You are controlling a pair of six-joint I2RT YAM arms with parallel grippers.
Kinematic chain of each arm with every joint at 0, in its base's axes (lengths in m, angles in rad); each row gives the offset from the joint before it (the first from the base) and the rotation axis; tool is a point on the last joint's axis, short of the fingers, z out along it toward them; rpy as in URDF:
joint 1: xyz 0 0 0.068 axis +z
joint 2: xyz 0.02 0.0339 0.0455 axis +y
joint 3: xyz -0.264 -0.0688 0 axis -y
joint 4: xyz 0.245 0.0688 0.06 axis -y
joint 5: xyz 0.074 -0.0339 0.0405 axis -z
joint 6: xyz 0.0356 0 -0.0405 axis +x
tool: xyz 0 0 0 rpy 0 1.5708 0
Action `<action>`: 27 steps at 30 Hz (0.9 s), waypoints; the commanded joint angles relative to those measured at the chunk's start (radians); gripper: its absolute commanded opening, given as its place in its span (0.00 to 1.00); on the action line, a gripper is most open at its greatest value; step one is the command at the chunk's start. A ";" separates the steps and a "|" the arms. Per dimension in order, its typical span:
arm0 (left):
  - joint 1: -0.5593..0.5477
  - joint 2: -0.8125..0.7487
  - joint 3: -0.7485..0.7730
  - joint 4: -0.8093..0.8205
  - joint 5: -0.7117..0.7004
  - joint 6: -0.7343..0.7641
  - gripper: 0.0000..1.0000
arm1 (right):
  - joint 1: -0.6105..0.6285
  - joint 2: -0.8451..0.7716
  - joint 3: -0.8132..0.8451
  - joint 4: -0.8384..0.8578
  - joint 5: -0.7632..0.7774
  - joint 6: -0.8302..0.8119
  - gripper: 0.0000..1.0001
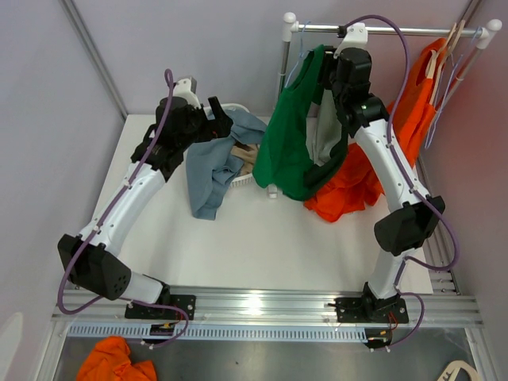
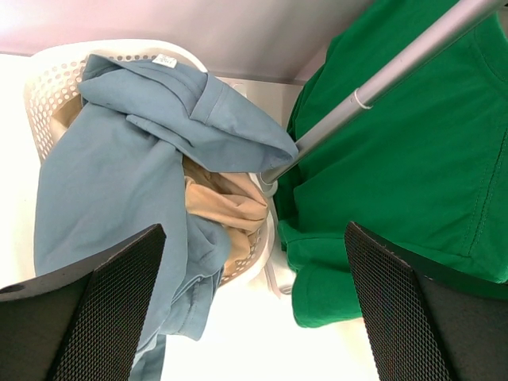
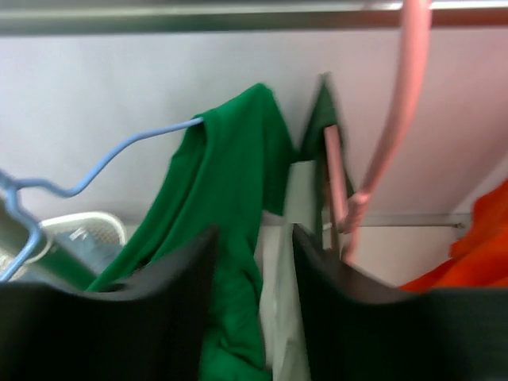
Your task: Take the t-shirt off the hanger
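- Green t-shirt [image 1: 290, 151] hangs on blue hanger [image 3: 119, 155], upper centre; right end effector [image 3: 254, 238] at its collar, narrowly parted, grip unclear, likely to tug it free.
- Left end effector [image 2: 254, 230] gapes empty over the basket [image 2: 48, 87].

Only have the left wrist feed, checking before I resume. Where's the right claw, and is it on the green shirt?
Observer: The right claw is up just under the rail, at the green t-shirt. Its fingers are apart, but the view is too blurred to tell if fabric is pinched.
Operator: Shirt off the hanger yet?
Observer: No. A blue wire hanger runs into its shoulder.
Operator: Anything else on that rail?
Observer: An orange garment hangs toward the right end, beside the green one.
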 commanded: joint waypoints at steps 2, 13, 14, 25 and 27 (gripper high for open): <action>-0.006 -0.028 -0.003 0.042 0.002 0.017 0.99 | 0.006 -0.043 -0.042 0.097 0.118 -0.022 0.39; -0.007 -0.022 -0.009 0.048 0.002 0.016 0.99 | 0.008 -0.041 -0.028 0.097 0.093 -0.025 0.04; -0.007 -0.023 -0.012 0.048 0.002 0.016 1.00 | 0.006 -0.041 -0.021 0.088 0.089 -0.025 0.05; -0.007 -0.039 -0.015 0.043 -0.003 0.016 1.00 | 0.006 -0.064 0.085 -0.064 -0.065 0.062 0.61; -0.007 -0.042 -0.017 0.042 -0.008 0.016 1.00 | 0.006 -0.074 0.097 -0.095 -0.062 0.072 0.61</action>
